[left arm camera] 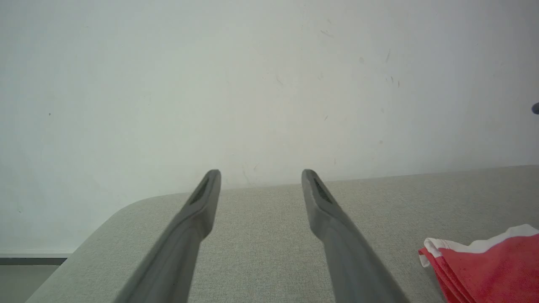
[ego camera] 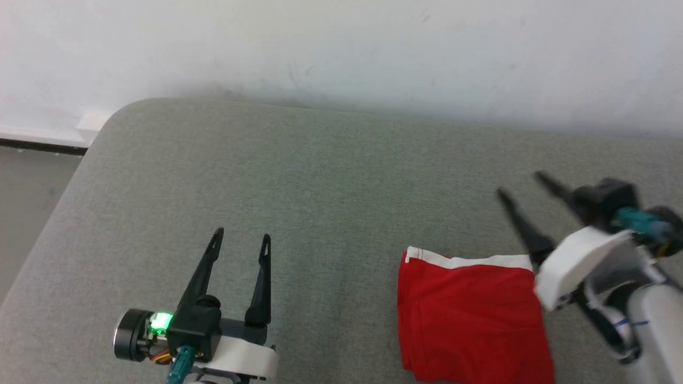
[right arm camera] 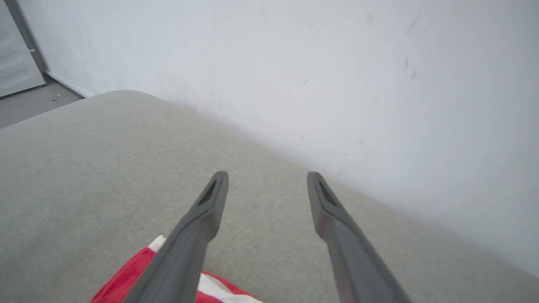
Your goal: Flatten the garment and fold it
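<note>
The garment is a red piece with a white band along its far edge, lying folded into a compact rectangle on the grey cushion at the lower right. My right gripper hovers open just beyond the garment's far right corner, fingers pointing up and left, holding nothing. In the right wrist view the garment shows under the open right gripper. My left gripper is open at the lower left, well apart from the cloth. The left wrist view shows the open left gripper and the garment's corner at the lower right.
A white wall runs directly behind the cushion. The cushion's rounded left corner drops to a grey floor at the far left.
</note>
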{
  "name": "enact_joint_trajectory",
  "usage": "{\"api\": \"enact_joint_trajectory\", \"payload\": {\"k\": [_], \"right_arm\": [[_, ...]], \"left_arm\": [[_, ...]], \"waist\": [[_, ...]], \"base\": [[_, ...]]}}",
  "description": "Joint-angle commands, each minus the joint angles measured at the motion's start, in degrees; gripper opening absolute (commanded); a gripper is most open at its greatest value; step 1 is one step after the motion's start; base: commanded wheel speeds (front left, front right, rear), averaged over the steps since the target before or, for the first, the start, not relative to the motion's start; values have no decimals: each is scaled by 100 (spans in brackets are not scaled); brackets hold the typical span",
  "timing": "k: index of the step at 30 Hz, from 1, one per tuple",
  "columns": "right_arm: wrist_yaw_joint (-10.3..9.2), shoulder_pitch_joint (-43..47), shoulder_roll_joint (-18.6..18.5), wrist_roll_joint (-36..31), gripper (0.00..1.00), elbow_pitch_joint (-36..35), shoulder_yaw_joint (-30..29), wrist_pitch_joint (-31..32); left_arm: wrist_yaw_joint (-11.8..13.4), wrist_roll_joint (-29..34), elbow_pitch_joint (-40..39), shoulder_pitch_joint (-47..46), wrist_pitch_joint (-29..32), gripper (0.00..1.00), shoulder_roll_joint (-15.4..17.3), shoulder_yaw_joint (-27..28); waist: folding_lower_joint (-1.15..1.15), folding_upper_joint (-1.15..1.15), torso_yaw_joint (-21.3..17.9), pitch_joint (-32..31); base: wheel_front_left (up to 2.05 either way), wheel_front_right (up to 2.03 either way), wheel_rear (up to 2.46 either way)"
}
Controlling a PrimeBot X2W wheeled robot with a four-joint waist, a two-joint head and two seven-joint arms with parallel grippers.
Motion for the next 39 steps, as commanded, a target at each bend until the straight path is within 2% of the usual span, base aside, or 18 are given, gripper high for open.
{"api": "enact_joint_trajectory", "payload": {"k": [1,3,7,10,13,21,25,31,35,39], "right_arm": [[-4,-73,-80,-133,100,51,-143,-211],[-4,-104,-297,-465,100,163,-420,-626],[-4,39,-378,-908,100,318,-1046,-1386],[-4,322,-216,-985,100,331,-1460,-1842],[-4,650,103,-824,100,324,-1889,-2180],[-4,1456,647,-1024,100,-2,-2023,-2787],[-4,1667,948,-1335,100,-118,-2040,-2907],[-4,1733,1143,-1373,100,-94,-2036,-2952],[-4,1727,1053,-1235,100,-65,-1981,-2788],[-4,1716,859,-516,100,-41,-1750,-2039]], "left_arm": [[-19,6,-40,48,-27,100,-16,38],[-37,-23,-66,32,-27,100,-37,59],[-84,-97,-99,4,-27,100,-91,127],[-135,-130,-88,-3,-27,100,-127,172],[-178,-167,-60,16,-27,100,-166,231],[-323,-234,34,172,-27,100,-265,355],[-361,-242,43,210,-27,100,-310,394],[-445,-203,56,184,-27,100,-345,429],[-496,-224,53,148,-27,100,-369,458],[-533,-204,46,125,-27,100,-386,456]], "waist": [[0,0,-95,-15],[0,0,-143,2],[0,0,-220,52],[0,0,-247,74],[0,0,-264,80],[0,0,-282,99],[0,0,-281,110],[0,0,-277,152],[0,0,-232,195],[0,0,-171,271]], "base": [[0,0,0],[0,0,0],[0,0,0],[0,0,0],[0,0,0],[0,0,0],[0,0,0],[0,0,0],[0,0,0],[0,0,0]]}}
